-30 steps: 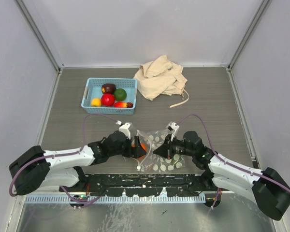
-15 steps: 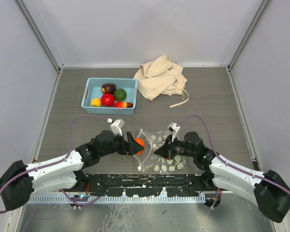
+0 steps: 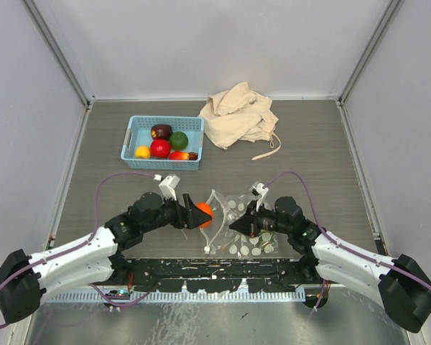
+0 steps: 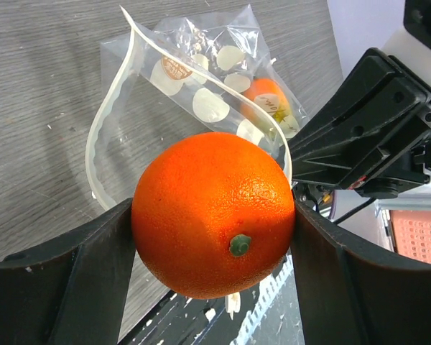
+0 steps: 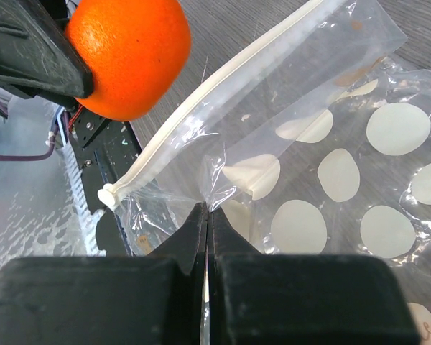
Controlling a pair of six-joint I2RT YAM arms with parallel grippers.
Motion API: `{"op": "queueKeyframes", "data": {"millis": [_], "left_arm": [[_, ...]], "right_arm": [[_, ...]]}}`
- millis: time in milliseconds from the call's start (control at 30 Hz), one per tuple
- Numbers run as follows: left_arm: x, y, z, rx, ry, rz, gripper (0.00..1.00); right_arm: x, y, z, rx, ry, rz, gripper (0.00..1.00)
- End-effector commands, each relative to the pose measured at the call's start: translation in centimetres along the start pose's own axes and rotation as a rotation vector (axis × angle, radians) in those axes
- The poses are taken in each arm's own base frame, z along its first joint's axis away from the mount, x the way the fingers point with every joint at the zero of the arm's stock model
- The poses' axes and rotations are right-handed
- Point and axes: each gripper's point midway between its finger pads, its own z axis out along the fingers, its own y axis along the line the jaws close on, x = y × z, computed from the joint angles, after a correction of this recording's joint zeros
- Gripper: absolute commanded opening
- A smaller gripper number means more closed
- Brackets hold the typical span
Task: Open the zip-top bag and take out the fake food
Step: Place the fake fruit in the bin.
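The zip-top bag (image 3: 228, 206) lies on the table (image 3: 316, 158) near the front edge, btw the two grippers. It is clear w/ white dots. Its mouth is open, and the white zip strip (image 4: 99, 147) stands up in a big loop on the bag's left side. One small fruit (image 4: 267, 97), orange w/ a sticker, sits inside the bag and shows thru the plastic. An orange (image 3: 204, 210) is out of the bag, just left of the open mouth & up off the table. The left gripper (image 3: 201, 213) is clenched on that orange, w/ one finger (image 4: 93, 277) on each side pressing it. The right gripper (image 3: 235, 226) is on the bag's left half, near its open mouth. It is pinched tight on a fold of the clear plastic just under the zip strip, w/ only that thin plastic btw its fingers. Well behind the bag & to its left sits a blue basket (image 3: 131, 136) w/ more fake food: a maroon one (image 3: 161, 131), a green one (image 3: 178, 140), a red one (image 3: 160, 148), a yellow one (image 3: 142, 152) & an orange-red one (image 3: 178, 155). Well behind the bag lies a crumpled beige cloth bag (image 3: 238, 115) w/ a string.
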Motion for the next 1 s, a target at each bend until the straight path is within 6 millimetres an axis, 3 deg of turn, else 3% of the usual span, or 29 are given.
{"op": "queueKeyframes", "data": {"millis": [0, 400, 967], "left_arm": [[-1.0, -0.6, -0.7, 0.03, -0.026, -0.001, 0.36], [-4.2, 0.2, -1.9, 0.006, -0.076, 0.007, 0.35], [-15.2, 3.9, -2.8, -0.076, -0.256, -0.038, 0.33]], "right_arm": [[-1.0, 0.4, 0.1, -0.018, -0.044, -0.035, 0.01], [-0.9, 0.4, 0.1, -0.019, -0.044, -0.034, 0.01], [-0.8, 0.3, 0.2, -0.019, -0.04, -0.032, 0.01]]}}
